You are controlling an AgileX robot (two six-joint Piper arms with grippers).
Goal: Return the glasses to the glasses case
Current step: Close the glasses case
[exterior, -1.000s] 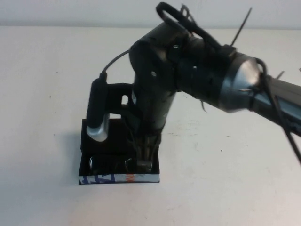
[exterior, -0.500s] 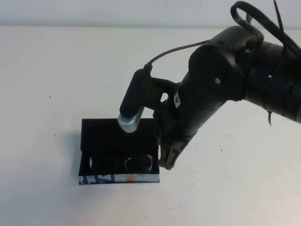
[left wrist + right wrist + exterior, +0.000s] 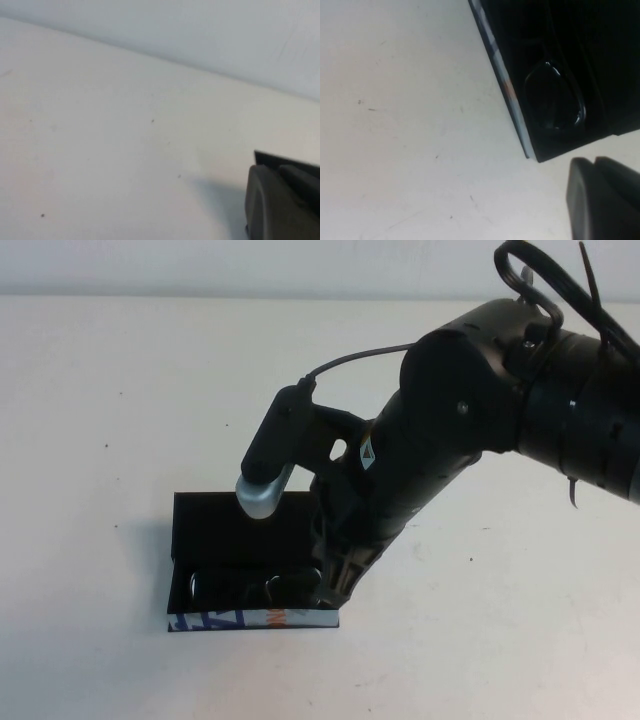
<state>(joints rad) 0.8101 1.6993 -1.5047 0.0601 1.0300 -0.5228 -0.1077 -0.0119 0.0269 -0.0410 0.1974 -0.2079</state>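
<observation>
The glasses case (image 3: 205, 525) is a black box with its flap lid open and a blue, white and orange front side, on the white table. The dark-framed glasses (image 3: 255, 585) lie inside it. My right gripper (image 3: 332, 590) hangs by the case's right end, shut and empty, well above the rim. In the right wrist view the case (image 3: 507, 90) and one lens of the glasses (image 3: 552, 100) show beyond my shut right gripper (image 3: 594, 165). My left gripper (image 3: 280, 172) shows only in the left wrist view, shut and empty over bare table, away from the case.
The white table (image 3: 120, 390) spreads all round the case, with a pale wall along its far edge. My right arm (image 3: 470, 430) reaches in from the right, its wrist camera (image 3: 270, 465) over the case's lid.
One second ago my right gripper was partly open, well above the case. It moved to the right, leaving the glasses inside, and has now drifted back a little towards the case's right end.
</observation>
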